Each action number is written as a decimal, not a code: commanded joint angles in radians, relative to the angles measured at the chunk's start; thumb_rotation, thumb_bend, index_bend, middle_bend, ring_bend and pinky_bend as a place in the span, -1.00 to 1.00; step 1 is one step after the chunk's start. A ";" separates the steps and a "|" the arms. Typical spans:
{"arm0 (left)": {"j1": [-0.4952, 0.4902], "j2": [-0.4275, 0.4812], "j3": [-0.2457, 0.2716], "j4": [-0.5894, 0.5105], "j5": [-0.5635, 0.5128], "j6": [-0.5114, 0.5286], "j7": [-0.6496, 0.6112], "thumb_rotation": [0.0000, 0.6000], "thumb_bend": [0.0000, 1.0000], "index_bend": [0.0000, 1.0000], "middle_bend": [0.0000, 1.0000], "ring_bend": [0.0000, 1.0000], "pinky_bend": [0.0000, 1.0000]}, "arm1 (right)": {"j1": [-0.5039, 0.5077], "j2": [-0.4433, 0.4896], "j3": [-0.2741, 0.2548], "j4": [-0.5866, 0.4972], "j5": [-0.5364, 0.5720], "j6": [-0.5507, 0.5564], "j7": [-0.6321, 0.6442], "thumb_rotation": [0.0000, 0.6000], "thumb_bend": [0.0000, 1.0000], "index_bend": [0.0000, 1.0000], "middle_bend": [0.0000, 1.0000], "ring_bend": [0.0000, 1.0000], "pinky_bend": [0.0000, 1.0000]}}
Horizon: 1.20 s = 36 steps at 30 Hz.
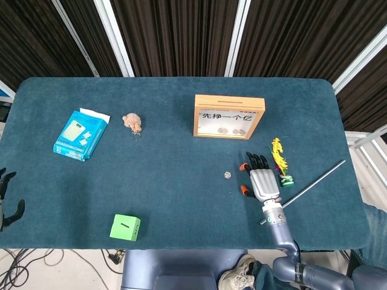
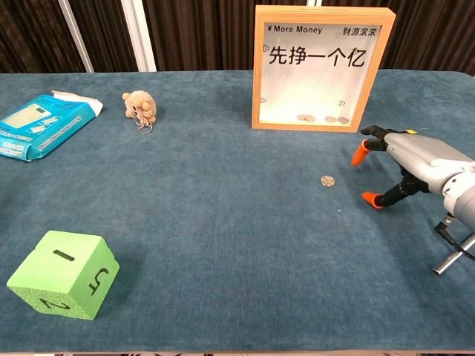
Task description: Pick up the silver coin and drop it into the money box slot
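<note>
We see the silver coin (image 1: 227, 175) (image 2: 327, 181) flat on the blue table (image 1: 169, 199), in front of the wooden money box (image 1: 228, 116) (image 2: 322, 67). Our right hand (image 1: 260, 180) (image 2: 404, 163) hovers just beside it, fingers spread wide, holding nothing. Left hand (image 1: 7, 202) at the table's edge; finger state unclear.

A: The dark left hand (image 1: 7, 202) is cut by the head view's left edge.

B: And the thin metal rod (image 2: 454, 259)?

A: Cropped at the chest view's right edge.
</note>
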State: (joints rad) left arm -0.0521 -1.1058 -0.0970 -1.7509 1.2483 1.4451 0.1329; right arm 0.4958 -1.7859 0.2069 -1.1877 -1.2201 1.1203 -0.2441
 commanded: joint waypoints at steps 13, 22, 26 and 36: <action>-0.001 0.002 0.001 -0.002 -0.002 -0.003 -0.002 1.00 -0.16 -0.67 -0.96 -0.92 -0.99 | 0.023 -0.046 0.009 0.043 0.012 -0.017 0.001 1.00 -0.16 -0.26 -0.98 -1.00 -1.00; -0.001 0.004 0.002 -0.003 -0.005 -0.005 -0.001 1.00 -0.15 -0.67 -0.96 -0.92 -0.99 | 0.033 -0.058 0.007 0.045 0.002 -0.014 -0.001 1.00 -0.16 -0.21 -0.98 -1.00 -1.00; -0.001 0.005 0.002 -0.004 -0.006 -0.006 0.000 1.00 -0.15 -0.67 -0.96 -0.92 -0.99 | 0.039 -0.065 0.008 0.051 0.002 -0.017 -0.002 1.00 -0.16 -0.15 -0.98 -1.00 -1.00; -0.002 0.007 0.002 -0.006 -0.009 -0.008 0.001 1.00 -0.15 -0.67 -0.96 -0.92 -0.99 | 0.051 -0.080 0.014 0.062 0.002 -0.021 0.000 1.00 -0.15 -0.13 -0.98 -1.00 -1.00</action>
State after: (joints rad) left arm -0.0542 -1.0992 -0.0946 -1.7566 1.2397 1.4368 0.1334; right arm 0.5474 -1.8657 0.2211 -1.1255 -1.2179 1.0989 -0.2445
